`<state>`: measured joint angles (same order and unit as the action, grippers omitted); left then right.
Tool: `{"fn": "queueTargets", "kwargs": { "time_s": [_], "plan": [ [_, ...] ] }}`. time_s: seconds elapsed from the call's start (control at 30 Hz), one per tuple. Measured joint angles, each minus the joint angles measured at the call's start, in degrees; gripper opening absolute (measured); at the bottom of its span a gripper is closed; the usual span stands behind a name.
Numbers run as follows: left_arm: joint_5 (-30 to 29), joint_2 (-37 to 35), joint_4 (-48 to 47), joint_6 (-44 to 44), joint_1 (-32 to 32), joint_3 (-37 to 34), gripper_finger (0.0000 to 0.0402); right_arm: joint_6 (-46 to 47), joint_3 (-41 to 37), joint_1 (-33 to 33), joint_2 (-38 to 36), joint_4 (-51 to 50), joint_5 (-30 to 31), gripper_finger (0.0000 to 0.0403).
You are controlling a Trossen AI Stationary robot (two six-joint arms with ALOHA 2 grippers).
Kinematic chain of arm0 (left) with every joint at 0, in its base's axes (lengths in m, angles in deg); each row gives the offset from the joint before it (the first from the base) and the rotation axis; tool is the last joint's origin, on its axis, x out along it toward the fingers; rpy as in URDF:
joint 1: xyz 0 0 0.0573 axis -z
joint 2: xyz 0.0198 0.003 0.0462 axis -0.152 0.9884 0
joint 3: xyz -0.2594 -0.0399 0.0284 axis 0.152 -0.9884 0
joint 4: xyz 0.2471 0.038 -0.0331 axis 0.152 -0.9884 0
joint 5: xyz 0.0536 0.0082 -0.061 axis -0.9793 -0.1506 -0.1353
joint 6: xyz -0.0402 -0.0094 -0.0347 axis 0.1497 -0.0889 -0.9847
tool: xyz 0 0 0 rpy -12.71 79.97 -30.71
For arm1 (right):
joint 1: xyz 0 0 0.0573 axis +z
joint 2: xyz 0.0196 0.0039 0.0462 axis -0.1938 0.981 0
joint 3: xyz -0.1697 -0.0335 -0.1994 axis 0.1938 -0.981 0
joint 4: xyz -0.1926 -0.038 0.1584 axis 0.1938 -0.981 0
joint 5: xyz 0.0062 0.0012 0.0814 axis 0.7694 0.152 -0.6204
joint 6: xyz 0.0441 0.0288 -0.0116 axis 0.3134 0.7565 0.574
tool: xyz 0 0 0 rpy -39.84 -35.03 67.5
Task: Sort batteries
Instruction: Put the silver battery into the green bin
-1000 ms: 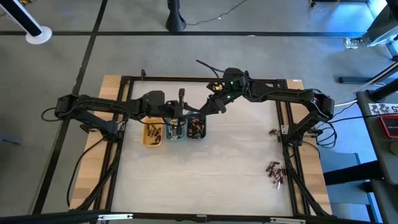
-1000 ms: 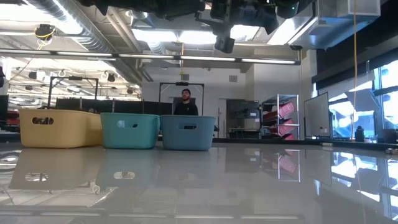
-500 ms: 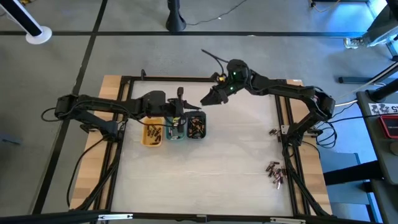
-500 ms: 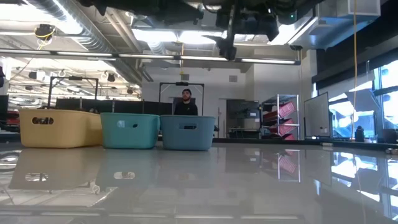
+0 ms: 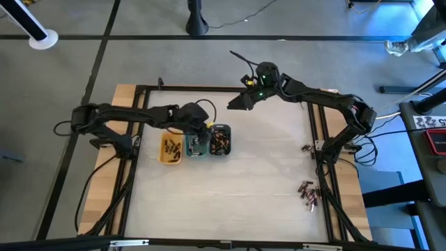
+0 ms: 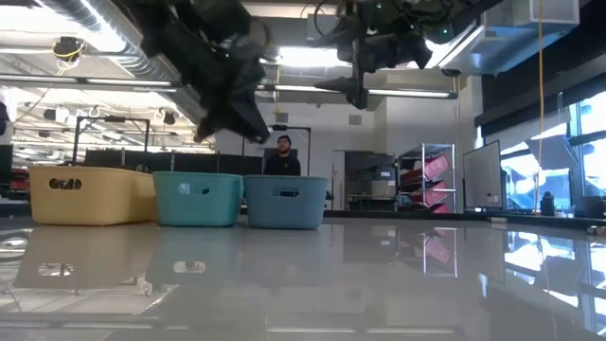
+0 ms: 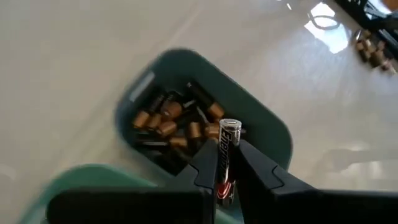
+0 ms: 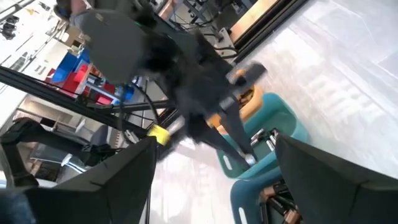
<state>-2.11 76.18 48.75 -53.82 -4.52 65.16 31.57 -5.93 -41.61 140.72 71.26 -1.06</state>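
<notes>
Pulling away toward the table's far edge, the right gripper (image 5: 232, 107) is being spread wide and empty, while a battery (image 7: 225, 160) is being pinched by the left gripper (image 7: 226, 167) over the green tray, seemingly for dropping.

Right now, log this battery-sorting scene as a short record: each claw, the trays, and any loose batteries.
left claw: shut on a silver and black battery, above the green tray
right claw: open, empty, raised behind the trays
trays: yellow tray, green tray and grey-blue tray side by side, each with batteries inside
loose batteries: a cluster near the table's right edge, a few more farther back
</notes>
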Motion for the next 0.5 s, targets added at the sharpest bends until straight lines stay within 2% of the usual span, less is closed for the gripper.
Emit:
{"fn": "queueTargets", "kwargs": {
  "time_s": [0.1, 0.23, 0.5],
  "plan": [
    [2.82, 3.75, 2.79, -4.4, -0.4, 0.0, 0.0025, -0.21, 0.0, 0.0, 0.0, -0.12, -0.23, 0.0328],
    [3.26, 6.58, 2.13, -9.37, -0.81, 0.39, 0.003, -0.38, 0.0, 0.0, 0.0, -1.38, -3.11, 0.0328],
    [2.96, 6.66, 5.93, -4.92, -0.78, 0.96, 0.0115, -4.66, 0.0, 0.0, 0.0, -7.81, -3.4, 0.0328]
  ]
}}
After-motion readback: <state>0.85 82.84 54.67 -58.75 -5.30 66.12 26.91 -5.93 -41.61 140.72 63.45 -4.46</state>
